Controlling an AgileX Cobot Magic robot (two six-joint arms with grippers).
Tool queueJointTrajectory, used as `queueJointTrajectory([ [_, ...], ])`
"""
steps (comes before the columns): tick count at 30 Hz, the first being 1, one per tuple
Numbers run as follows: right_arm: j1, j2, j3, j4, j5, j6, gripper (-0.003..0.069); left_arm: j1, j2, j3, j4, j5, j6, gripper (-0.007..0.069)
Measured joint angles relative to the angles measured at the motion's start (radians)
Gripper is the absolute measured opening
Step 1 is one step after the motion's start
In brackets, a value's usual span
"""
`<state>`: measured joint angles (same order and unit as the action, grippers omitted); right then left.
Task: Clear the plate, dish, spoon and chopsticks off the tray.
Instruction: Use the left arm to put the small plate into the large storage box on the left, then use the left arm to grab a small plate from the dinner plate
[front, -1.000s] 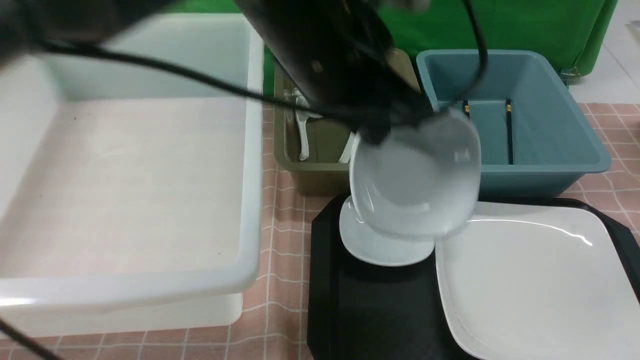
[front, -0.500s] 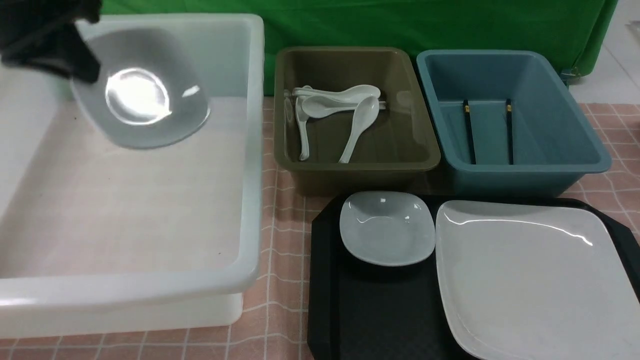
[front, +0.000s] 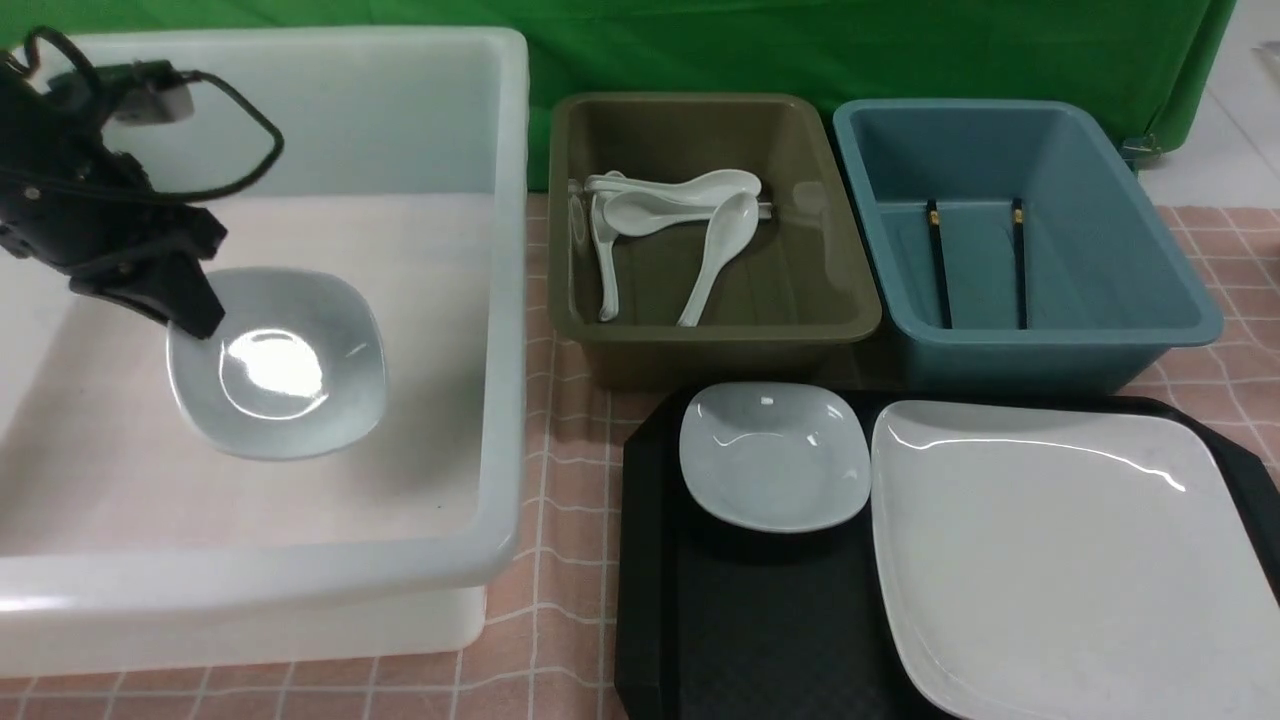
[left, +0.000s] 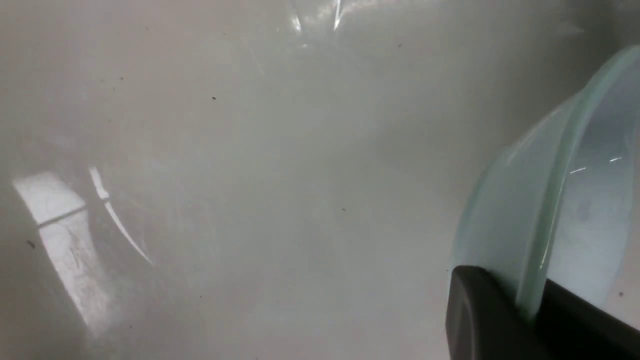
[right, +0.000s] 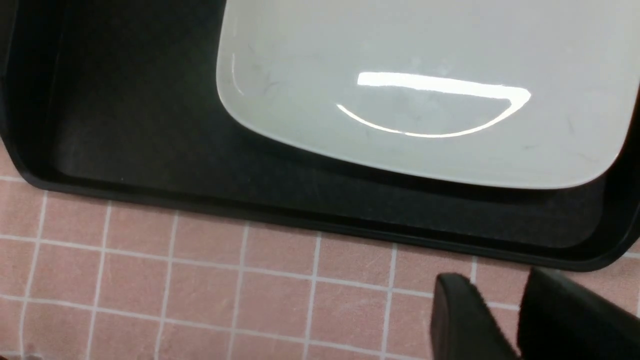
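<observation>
My left gripper (front: 195, 320) is shut on the rim of a small pale dish (front: 280, 365), tilted low inside the white tub (front: 500, 400). The left wrist view shows the dish's edge (left: 575, 200) pinched between the black fingers (left: 480, 310). On the black tray (front: 740, 620) sit a second small dish (front: 772, 455) and the large white plate (front: 1060, 550). White spoons (front: 680, 215) lie in the olive tub (front: 715, 330). Two black chopsticks (front: 940, 265) lie in the blue tub (front: 1100, 330). My right gripper (right: 497, 280) hangs open over the tablecloth beside the tray's rim (right: 150, 195), near the plate (right: 425, 90).
The white tub fills the left of the table, with the olive and blue tubs side by side behind the tray. A pink checked cloth (front: 570, 420) covers the table. A green backdrop stands behind the tubs.
My left arm swung from above the tray over to the white tub with the dish, then lowered it toward the tub floor. The other dish and the plate stayed put.
</observation>
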<state>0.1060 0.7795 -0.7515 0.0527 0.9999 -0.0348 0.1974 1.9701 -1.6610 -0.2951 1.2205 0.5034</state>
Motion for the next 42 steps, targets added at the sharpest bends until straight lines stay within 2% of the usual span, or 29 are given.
queueJointTrajectory([
  [4,0.0,0.0,0.0,0.0,0.0,0.0,0.0239,-0.012,0.067,-0.031,0.009,-0.017,0.044,0.0017],
  [11,0.0,0.0,0.0,0.0,0.0,0.0,0.0239,-0.04,0.126,-0.043,0.002,-0.158,0.088,0.0029],
  [17,0.0,0.0,0.0,0.0,0.0,0.0,0.0239,-0.055,0.133,-0.045,0.045,-0.225,0.088,0.0092],
  [20,0.0,0.0,0.0,0.0,0.0,0.0,0.0239,-0.055,0.134,-0.047,0.109,-0.247,0.024,0.0202],
  [22,0.0,0.0,0.0,0.0,0.0,0.0,0.0239,-0.055,0.133,-0.052,0.144,-0.25,-0.009,0.0247],
  [24,0.0,0.0,0.0,0.0,0.0,0.0,0.0239,-0.055,0.12,-0.08,0.22,-0.232,-0.081,0.0338],
  [27,0.0,0.0,0.0,0.0,0.0,0.0,0.0239,-0.055,0.085,-0.139,0.248,-0.17,-0.113,0.0388],
  [29,0.0,0.0,0.0,0.0,0.0,0.0,0.0239,-0.055,0.07,-0.162,0.239,-0.135,-0.115,0.0384],
  [30,0.0,0.0,0.0,0.0,0.0,0.0,0.0239,-0.055,0.045,-0.198,0.199,-0.092,-0.118,0.0356],
  [33,0.0,0.0,0.0,0.0,0.0,-0.001,0.0239,-0.066,-0.001,-0.238,0.116,-0.036,-0.118,0.0234],
  [35,0.0,0.0,0.0,0.0,0.0,-0.002,0.0239,-0.096,-0.058,-0.248,0.025,-0.019,-0.118,0.0084],
  [36,0.0,0.0,0.0,0.0,0.0,-0.002,0.0239,-0.121,-0.089,-0.248,-0.016,-0.015,-0.118,0.0046],
  [39,0.0,0.0,0.0,0.0,0.0,-0.002,0.0239,-0.206,-0.158,-0.236,-0.075,-0.013,-0.121,0.0003],
  [42,0.0,0.0,0.0,0.0,0.0,-0.003,0.0239,-0.36,-0.236,-0.179,-0.089,-0.013,-0.122,-0.0006],
])
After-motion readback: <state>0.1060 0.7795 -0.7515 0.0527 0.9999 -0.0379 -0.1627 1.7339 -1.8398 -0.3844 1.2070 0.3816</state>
